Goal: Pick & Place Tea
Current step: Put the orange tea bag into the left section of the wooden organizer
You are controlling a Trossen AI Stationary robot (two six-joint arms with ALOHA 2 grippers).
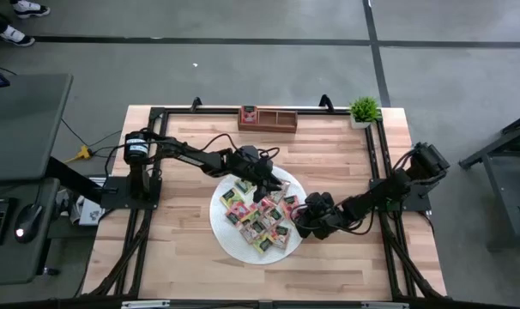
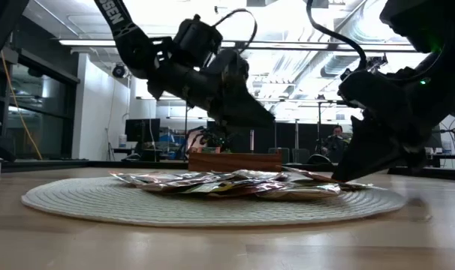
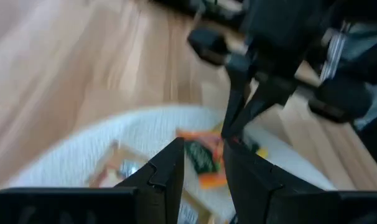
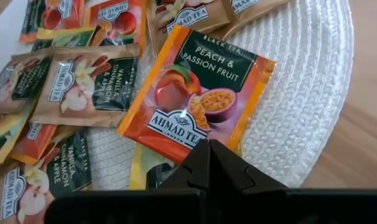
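Hovering over the round white mat [image 1: 230,233] at its twelve o'clock edge: left gripper [image 1: 264,184], jaws slightly spread, nothing visibly pinched, an orange packet [image 3: 208,163] lying just beyond the fingertips. Lying heaped on the mat's centre: the tea [image 1: 262,215], roughly a dozen packets, exact count hard to tell. Sitting at the mat's three o'clock edge: right gripper [image 1: 301,225], jaws pressed together, tips touching the near edge of the peach packet [image 4: 198,93]. Standing at the table's twelve o'clock edge: one wooden tray [image 1: 267,119].
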